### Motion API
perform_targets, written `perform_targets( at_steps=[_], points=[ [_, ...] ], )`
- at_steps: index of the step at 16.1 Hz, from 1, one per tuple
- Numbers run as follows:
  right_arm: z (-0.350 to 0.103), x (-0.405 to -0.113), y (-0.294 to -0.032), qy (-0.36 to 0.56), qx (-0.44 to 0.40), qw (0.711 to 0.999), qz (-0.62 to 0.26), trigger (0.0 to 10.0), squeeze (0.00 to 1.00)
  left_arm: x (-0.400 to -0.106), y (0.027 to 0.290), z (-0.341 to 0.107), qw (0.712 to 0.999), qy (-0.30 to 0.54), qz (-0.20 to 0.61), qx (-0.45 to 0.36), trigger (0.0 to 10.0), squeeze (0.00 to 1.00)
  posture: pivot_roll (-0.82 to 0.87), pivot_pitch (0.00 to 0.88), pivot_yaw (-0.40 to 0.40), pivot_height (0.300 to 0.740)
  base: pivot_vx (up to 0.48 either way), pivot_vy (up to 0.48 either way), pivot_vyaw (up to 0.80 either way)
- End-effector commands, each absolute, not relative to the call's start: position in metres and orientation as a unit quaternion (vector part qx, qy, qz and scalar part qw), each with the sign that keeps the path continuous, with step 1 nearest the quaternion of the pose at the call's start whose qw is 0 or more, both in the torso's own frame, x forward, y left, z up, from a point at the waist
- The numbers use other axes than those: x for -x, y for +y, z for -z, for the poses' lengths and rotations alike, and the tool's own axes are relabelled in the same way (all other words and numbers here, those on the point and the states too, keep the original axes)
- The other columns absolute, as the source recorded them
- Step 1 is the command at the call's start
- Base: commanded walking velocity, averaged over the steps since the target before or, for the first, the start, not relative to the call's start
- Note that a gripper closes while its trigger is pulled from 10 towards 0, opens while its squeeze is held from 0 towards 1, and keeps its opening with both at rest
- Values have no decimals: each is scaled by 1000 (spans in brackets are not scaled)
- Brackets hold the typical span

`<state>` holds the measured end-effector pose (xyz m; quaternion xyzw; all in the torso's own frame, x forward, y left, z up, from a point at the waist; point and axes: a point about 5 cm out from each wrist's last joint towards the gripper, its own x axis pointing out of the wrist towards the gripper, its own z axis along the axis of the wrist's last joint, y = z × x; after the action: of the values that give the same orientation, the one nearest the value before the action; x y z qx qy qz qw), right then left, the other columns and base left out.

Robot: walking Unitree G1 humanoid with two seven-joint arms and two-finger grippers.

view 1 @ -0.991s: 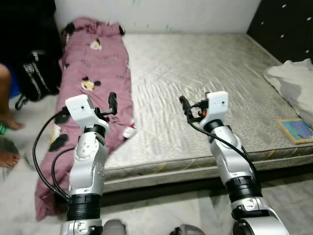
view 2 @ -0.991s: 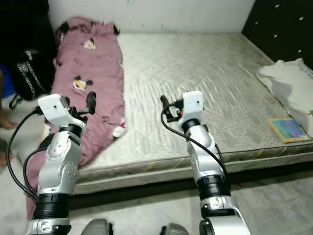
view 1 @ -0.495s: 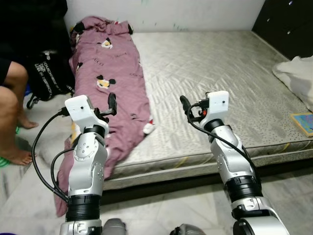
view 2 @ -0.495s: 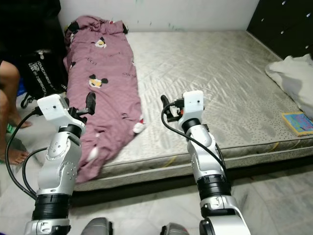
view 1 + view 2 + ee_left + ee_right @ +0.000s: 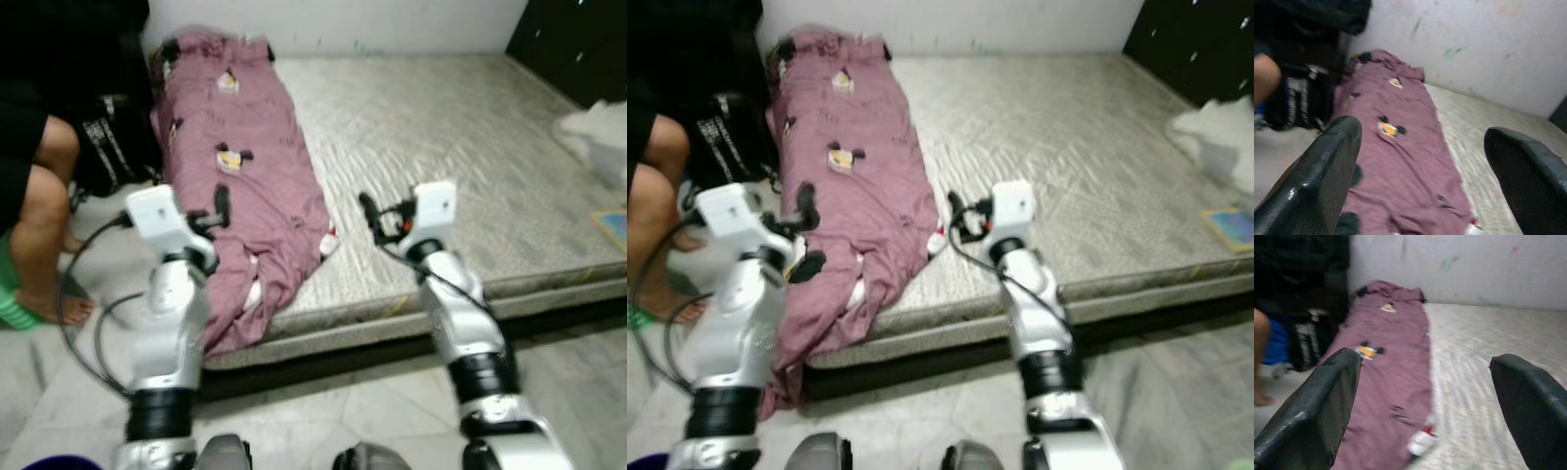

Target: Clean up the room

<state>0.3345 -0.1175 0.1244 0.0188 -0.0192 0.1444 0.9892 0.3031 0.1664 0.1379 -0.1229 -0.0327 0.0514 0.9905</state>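
Both sets of jaws stand spread wide with nothing between them: the left gripper [image 5: 1422, 171] and the right gripper [image 5: 1425, 406] are each held up in front of the robot, released and empty.

Ahead of them lies a big grey quilted mattress [image 5: 460, 157], low on the pale tiled floor [image 5: 323, 411], its far edge against a white wall [image 5: 343, 20]. Along the mattress's left side stretches a long mauve blanket printed with cartoon mouse figures [image 5: 260, 186], rumpled, its near end spilling over the mattress edge down to the floor. The left gripper hangs above that drooping end; the right gripper hovers just beside the blanket's inner edge, over bare mattress.

At the right stands a dark headboard [image 5: 578, 44], and near it on the mattress sits a heap of white cloth [image 5: 598, 132], with a small colourful flat book [image 5: 1232, 227] close by. To the left of the mattress a person's bare leg [image 5: 44, 225] shows, foot on the floor, next to a black bag with white lettering [image 5: 113, 147].
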Motion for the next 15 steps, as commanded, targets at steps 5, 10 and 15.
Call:
perform_targets(
  at_steps=[5, 10, 15],
  points=[
    [-129, -336, -120, -24, -15, 989, -144, 10000, 0, -302, 160, -145, 990, -52, -29, 131, 10000, 0, 30, 0, -47, 740, 130, 0, 0],
    [-129, -335, -120, -23, -14, 989, -146, 10000, 0, -301, 159, -145, 990, -51, -25, 132, 10000, 0, 30, 0, -46, 740, 381, 0, 0],
    [-128, -335, -119, -22, -15, 989, -146, 10000, 0, -301, 159, -143, 991, -44, -26, 124, 10000, 0, 33, 0, -46, 740, 259, 0, 0]
  ],
)
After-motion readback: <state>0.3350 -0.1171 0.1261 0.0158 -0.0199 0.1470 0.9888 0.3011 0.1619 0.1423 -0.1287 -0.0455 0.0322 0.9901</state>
